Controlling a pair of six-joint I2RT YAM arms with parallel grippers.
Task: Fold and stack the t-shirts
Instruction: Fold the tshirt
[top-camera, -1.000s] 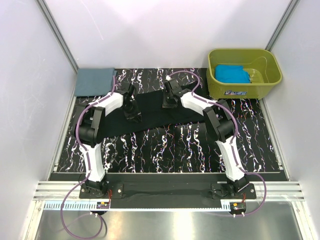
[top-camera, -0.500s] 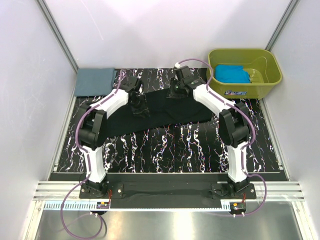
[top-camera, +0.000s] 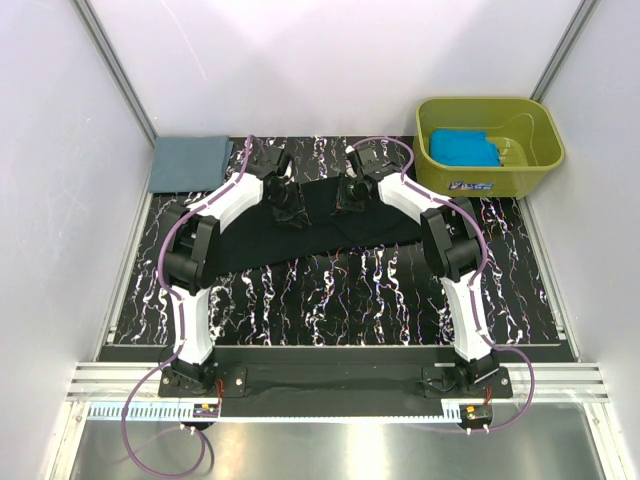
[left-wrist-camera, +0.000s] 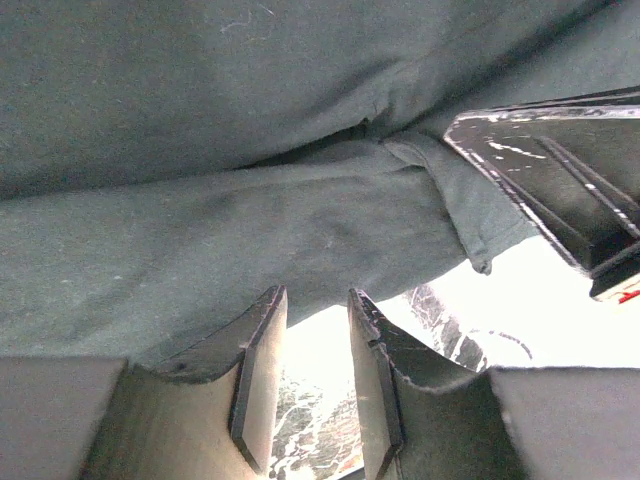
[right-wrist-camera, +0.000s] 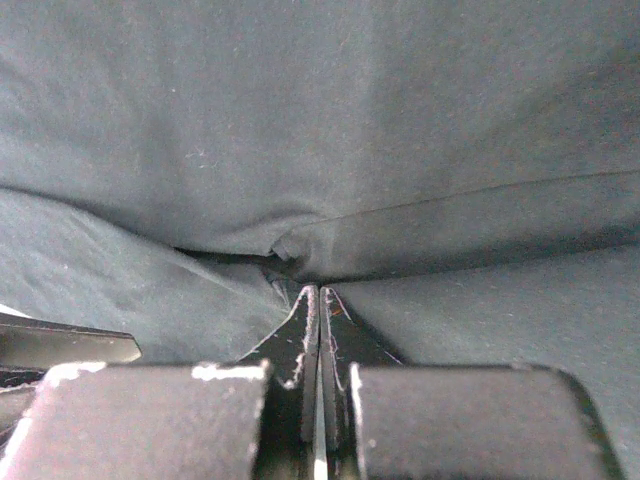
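Observation:
The black t-shirt (top-camera: 330, 232) lies spread across the middle of the marbled table, partly folded into a long band. My left gripper (top-camera: 286, 206) stands over its back left part. In the left wrist view that gripper (left-wrist-camera: 315, 300) is open, with nothing between its fingers and the cloth (left-wrist-camera: 250, 220) just past their tips. My right gripper (top-camera: 350, 196) is on the shirt's back middle. In the right wrist view it (right-wrist-camera: 320, 292) is shut, with its tips against a crease of the cloth (right-wrist-camera: 330, 140). The slate grey-blue t-shirt (top-camera: 188, 163) lies folded at the back left. The turquoise t-shirt (top-camera: 462, 148) sits in the tub.
The olive-green tub (top-camera: 540, 150) stands at the back right corner. White walls with metal frame rails close in the table on three sides. Purple cables loop off both arms above the shirt. The right gripper's finger (left-wrist-camera: 545, 165) shows close by in the left wrist view.
Both arms have stretched farther back over the black t-shirt. The left gripper has shifted right and back. The right gripper went toward the back edge, then returned onto the shirt.

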